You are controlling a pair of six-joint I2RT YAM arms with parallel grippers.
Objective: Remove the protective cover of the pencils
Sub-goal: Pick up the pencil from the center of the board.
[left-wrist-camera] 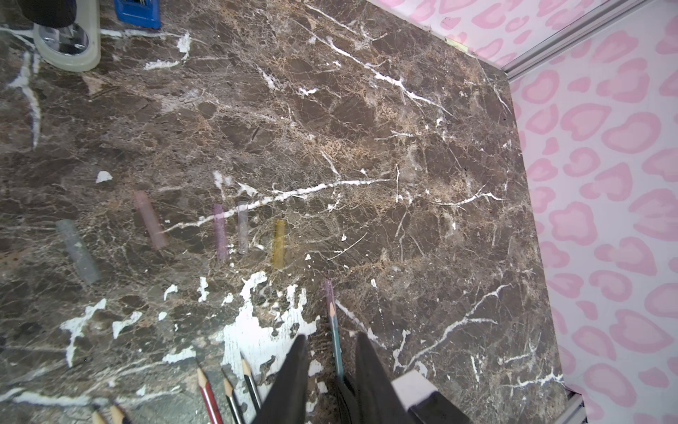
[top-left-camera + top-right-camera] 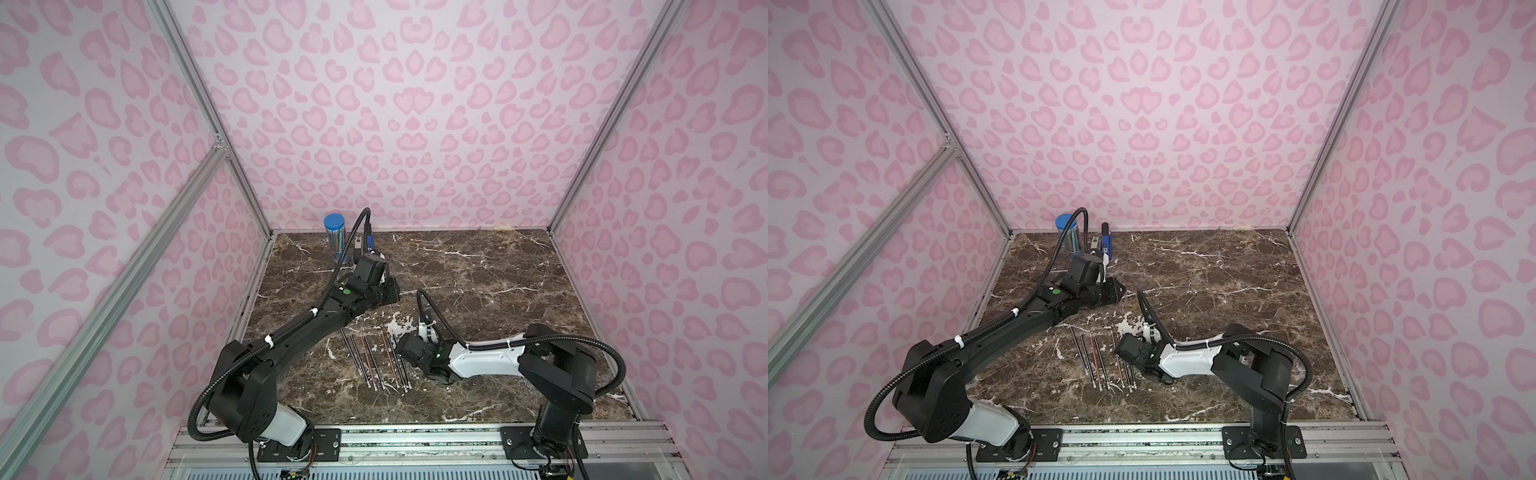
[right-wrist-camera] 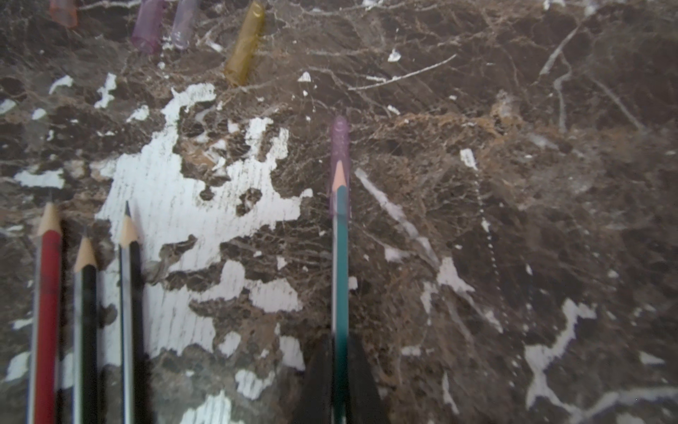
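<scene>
Pencils (image 2: 372,359) lie beside the right end effector (image 3: 339,343), clamped on a teal pencil (image 3: 341,275); left end effector (image 1: 331,337) stands narrowly parted.

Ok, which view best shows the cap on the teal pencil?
Right wrist view: the purple cap sits large over the tip of the teal pencil. The left wrist view shows it smaller; both top views are too distant to show it.

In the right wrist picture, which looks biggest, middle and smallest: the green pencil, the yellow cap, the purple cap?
1. green pencil, by far the longest, running off the picture's edge.
2. purple cap on its tip and yellow cap look about alike; the yellow one lies farther away, so no ranking.
</scene>
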